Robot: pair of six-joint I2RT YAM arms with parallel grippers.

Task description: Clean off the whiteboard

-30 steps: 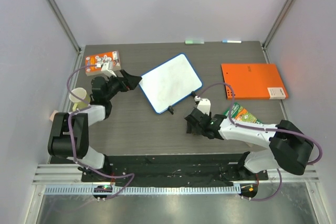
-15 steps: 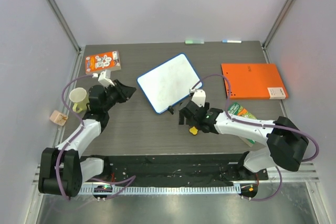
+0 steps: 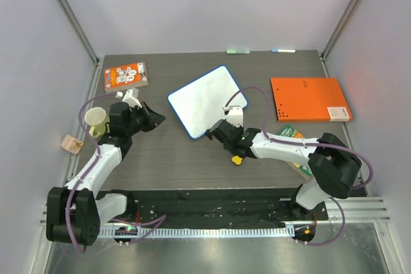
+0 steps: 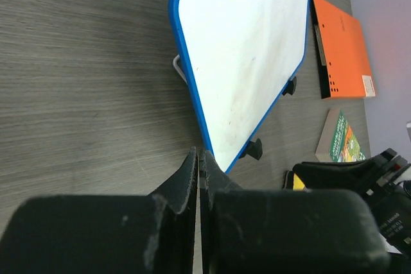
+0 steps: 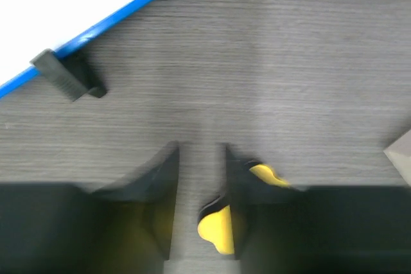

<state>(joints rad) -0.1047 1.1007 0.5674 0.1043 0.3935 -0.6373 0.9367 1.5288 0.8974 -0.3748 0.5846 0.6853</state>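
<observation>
Top external view: a dark wood-grain table (image 3: 168, 153) inside pale grey walls (image 3: 192, 4), with the whiteboard (image 3: 207, 101) lying skewed at centre frame and an orange folder (image 3: 308, 99) at right. My left gripper (image 4: 198, 162), just left of the board, is pressed closed on nothing. My right gripper (image 5: 200, 153), by the board's lower corner, stands partly apart, with nothing between its tips.

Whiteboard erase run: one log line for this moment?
whiteboard: faint smudges | left fingers: shut, empty, near its corner | right fingers: apart, empty, near its edge
</observation>
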